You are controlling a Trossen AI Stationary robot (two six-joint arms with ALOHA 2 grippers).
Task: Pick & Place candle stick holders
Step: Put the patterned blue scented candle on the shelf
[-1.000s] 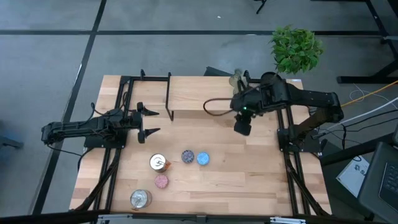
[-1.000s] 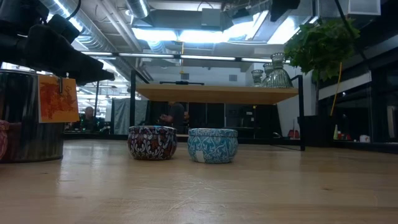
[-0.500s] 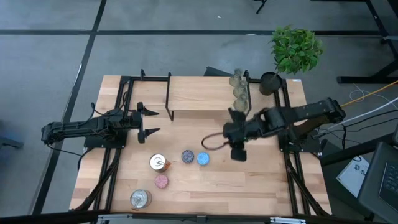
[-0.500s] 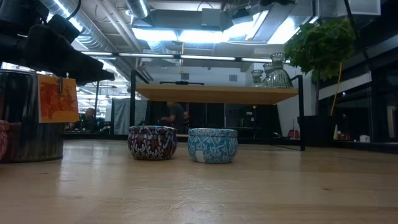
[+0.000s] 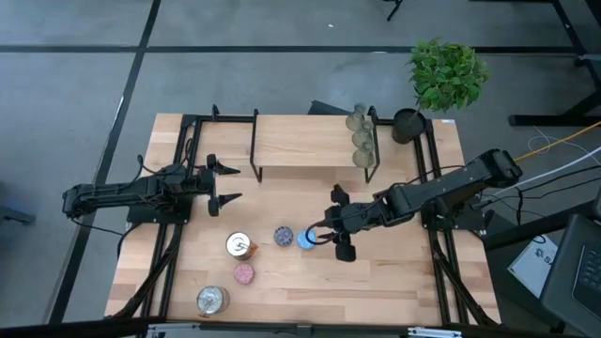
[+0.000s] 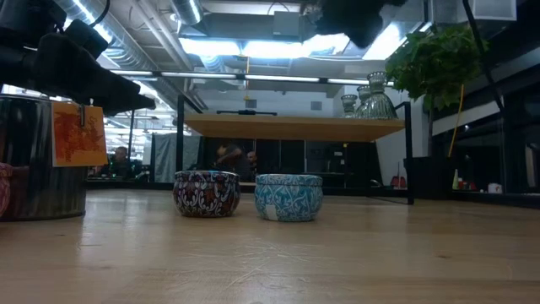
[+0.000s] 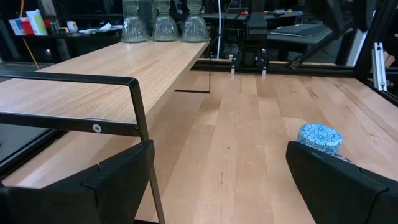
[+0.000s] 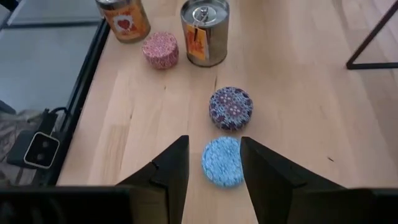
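Observation:
Three pale glass candle stick holders (image 5: 362, 139) stand in a row on the raised wooden shelf (image 5: 300, 145). On the table stand a blue holder (image 5: 306, 238), a purple-speckled one (image 5: 283, 236), a pink one (image 5: 243, 273) and two silvery ones (image 5: 240, 246) (image 5: 213, 299). My right gripper (image 5: 324, 228) hangs open above the blue holder (image 8: 222, 162), slanting down, with one finger showing on each side of it in the right wrist view. My left gripper (image 5: 225, 183) waits open at the table's left.
A potted plant (image 5: 448, 73) and a black pot (image 5: 407, 124) stand at the far right corner. The shelf's black frame posts (image 5: 255, 150) rise from the table. Bare wood lies to the right of and in front of the blue holder.
My right gripper has come from beside the shelf toward the table's near edge and left, sinking toward the blue holder, and now slants over it. The holders have not moved.

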